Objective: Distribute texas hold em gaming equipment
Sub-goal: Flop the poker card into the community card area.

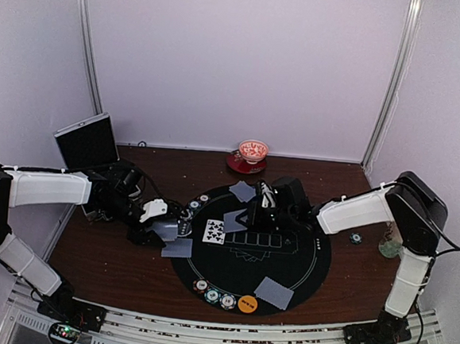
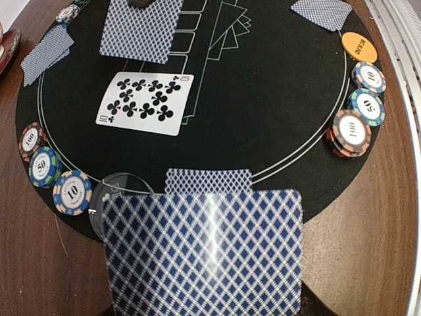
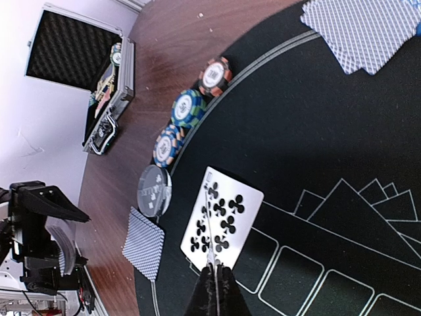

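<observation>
My left gripper (image 1: 157, 224) is shut on a stack of grey-blue-backed cards (image 2: 204, 253), which hides its fingers in the wrist view. It hovers at the black mat's (image 1: 302, 265) left edge, over a face-down card (image 2: 208, 180) and a clear disc (image 2: 118, 191). My right gripper (image 3: 214, 289) is shut on one card (image 1: 235, 220), seen edge-on in its wrist view, above the face-up ten of clubs (image 1: 214, 231). Striped chips (image 2: 43, 166) lie on the mat's left edge. More chips (image 1: 213, 296) and an orange disc (image 1: 247, 304) lie at its near edge.
Face-down cards lie at the mat's far side (image 1: 242, 190) and near right (image 1: 274, 292). A red-and-white bowl (image 1: 253, 151) stands at the back. An open chip case (image 1: 89, 141) sits far left. A lone blue chip (image 1: 355, 238) lies on the wood at the right.
</observation>
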{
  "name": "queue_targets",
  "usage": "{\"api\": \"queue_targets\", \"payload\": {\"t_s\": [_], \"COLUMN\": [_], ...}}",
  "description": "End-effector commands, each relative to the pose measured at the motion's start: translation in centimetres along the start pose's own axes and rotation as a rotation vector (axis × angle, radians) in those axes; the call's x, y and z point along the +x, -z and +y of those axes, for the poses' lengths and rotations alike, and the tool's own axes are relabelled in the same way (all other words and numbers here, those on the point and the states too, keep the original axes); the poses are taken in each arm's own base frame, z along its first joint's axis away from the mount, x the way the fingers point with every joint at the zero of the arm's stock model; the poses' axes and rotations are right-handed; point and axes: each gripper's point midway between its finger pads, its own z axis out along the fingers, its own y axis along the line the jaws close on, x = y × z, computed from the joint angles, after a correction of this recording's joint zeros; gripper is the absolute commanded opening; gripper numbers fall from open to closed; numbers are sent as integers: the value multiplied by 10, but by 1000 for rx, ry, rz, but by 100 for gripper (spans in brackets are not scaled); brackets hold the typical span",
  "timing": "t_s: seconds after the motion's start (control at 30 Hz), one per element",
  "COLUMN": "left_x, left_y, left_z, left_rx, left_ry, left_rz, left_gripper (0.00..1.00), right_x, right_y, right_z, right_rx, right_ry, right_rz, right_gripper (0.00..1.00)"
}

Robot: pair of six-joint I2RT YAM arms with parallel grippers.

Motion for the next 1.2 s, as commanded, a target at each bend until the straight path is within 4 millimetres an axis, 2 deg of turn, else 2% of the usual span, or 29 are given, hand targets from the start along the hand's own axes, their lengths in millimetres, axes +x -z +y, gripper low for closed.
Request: {"api": "queue_targets", "payload": {"t_s": [0.0,0.2,0.47,0.67,0.93,1.17], "left_x": [-7,-7,-7,-7,-6,-7], "left_y": [2,2,2,2,2,2], "left_z": [-1,-1,-1,0,-1,0], "left_rx": [3,4,3,2,4,2], "left_ry": [-17,-18,-18,-18,-16,-17], "left_rz": [-29,-30,-29,-28,-27,-27], "left_gripper": [58,58,58,58,58,58], "right_x": [8,11,11,18,19,22], "right_y": [-6,-6,-4,-17,-27,-30], "right_z": [-12,-32,-41,-50,-52,-45], "right_rx": [-20,-12,7,3,-6,-18], "right_ry": [-37,-77,-89,-118,-135,-136], "right_rz": [57,71,75,103,106,104], "right_gripper": [0,0,0,0,0,0]}}
